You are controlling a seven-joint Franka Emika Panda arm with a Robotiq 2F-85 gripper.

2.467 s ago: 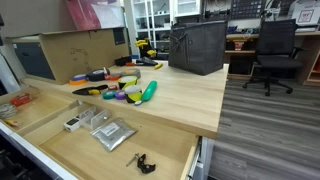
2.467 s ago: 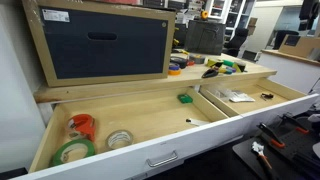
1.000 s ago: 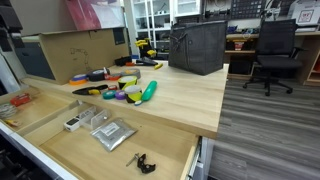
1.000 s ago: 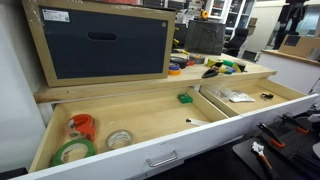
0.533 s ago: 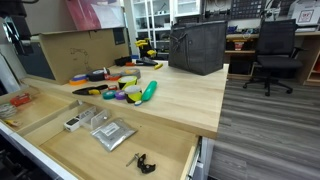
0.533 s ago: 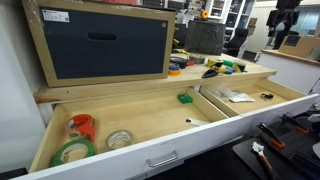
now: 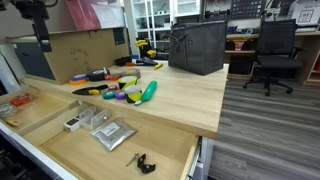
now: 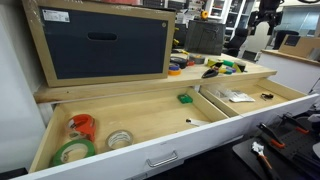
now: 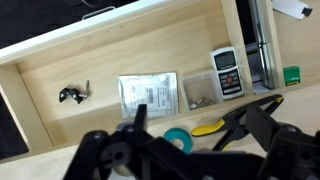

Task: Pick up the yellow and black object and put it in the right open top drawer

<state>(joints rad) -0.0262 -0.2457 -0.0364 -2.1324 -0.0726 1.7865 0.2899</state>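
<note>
Arrived at upper left since earlier frames: my tool (image 7: 42, 38), jaws spread, empty. Item: slim yellow-handled black-jawed clamp (image 7: 90, 90), on pale wood bench (image 7: 190, 95), front edge, left of centre. Judged light, rigid, slick plastic; I'd grip across both handles mid-length.

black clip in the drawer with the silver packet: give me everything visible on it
The black clip is small and all dark, with an irregular bent outline; its material is unclear. A thin greyish piece sits right beside it, but I cannot tell if they are joined. It lies flat on the bottom of the pale wood drawer, toward one end and apart from the silver packet. Nothing holds it.
</note>
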